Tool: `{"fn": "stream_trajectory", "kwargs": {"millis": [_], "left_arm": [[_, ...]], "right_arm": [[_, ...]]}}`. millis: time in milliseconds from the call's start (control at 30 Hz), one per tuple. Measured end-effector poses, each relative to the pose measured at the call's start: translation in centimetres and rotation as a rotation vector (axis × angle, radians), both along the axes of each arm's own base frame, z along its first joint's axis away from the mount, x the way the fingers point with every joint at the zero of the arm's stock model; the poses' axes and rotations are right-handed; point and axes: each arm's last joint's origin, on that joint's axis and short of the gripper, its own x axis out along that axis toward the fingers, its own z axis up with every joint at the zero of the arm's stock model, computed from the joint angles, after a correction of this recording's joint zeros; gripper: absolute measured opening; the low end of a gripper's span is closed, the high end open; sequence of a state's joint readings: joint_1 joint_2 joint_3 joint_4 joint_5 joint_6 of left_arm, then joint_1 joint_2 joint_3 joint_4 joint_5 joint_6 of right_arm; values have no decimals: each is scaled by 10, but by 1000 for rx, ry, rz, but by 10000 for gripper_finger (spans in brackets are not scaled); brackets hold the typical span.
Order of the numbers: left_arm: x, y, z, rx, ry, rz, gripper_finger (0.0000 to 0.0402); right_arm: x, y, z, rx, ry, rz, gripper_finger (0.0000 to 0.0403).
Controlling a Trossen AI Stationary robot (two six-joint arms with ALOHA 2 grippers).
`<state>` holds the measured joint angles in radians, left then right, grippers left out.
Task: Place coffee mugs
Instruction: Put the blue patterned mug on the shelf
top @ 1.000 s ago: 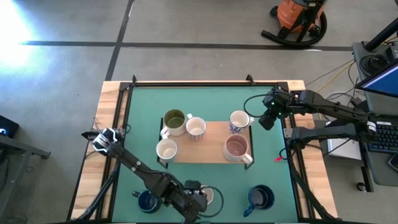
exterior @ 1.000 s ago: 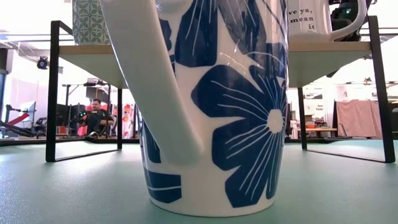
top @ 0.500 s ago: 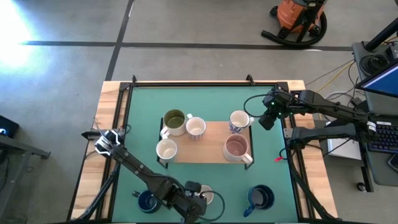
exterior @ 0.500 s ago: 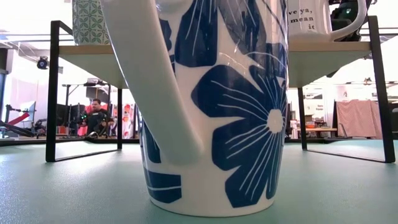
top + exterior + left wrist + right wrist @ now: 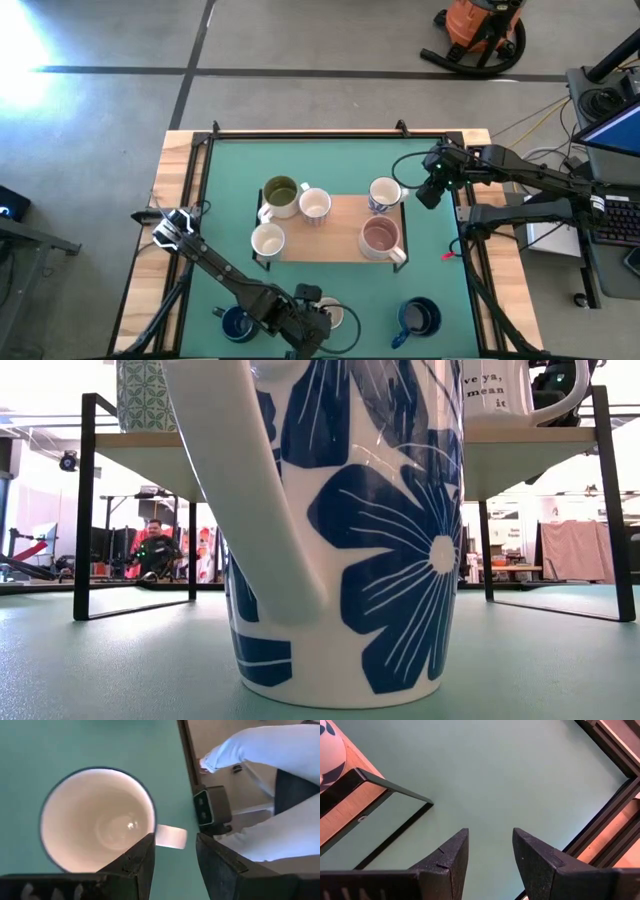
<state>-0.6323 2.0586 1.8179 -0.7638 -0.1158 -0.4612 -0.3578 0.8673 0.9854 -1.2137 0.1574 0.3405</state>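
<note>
A white mug with blue flowers (image 5: pixel 340 530) stands on its base on the green mat near the table's near edge and fills the low view. In the left wrist view I look down into its white bowl (image 5: pixel 97 820). My left gripper (image 5: pixel 175 840) (image 5: pixel 308 322) hovers open over it, one finger on each side of its handle (image 5: pixel 171 836); I see no touch. Five mugs sit on the wooden rack: olive-green (image 5: pixel 281 196), white (image 5: pixel 315 204), cream (image 5: pixel 268 240), pinkish (image 5: pixel 380 237), blue-patterned (image 5: pixel 384 192). My right gripper (image 5: pixel 490 832) (image 5: pixel 430 192) waits open beside the rack's far right corner.
Two dark navy mugs stand on the mat near the near edge, one on the left (image 5: pixel 237 322), one on the right (image 5: pixel 418 318). The rack's black legs (image 5: pixel 85 510) rise from the mat. A person in white (image 5: pixel 260 750) is just past the table's edge.
</note>
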Motion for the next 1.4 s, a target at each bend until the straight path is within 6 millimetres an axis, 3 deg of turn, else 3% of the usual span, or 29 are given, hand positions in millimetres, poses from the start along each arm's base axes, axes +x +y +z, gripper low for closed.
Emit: {"fn": "stream_trajectory", "kwargs": {"millis": [567,1233,1400], "left_arm": [[-5,4,-9,111,58,-48,125],[-3,4,-9,257,2,-291,125],[1,4,-19,319,7,-338,125]], "right_arm": [[0,0,0,0,0,0,141],[0,0,0,0,0,0,141],[0,0,0,0,0,0,141]]}}
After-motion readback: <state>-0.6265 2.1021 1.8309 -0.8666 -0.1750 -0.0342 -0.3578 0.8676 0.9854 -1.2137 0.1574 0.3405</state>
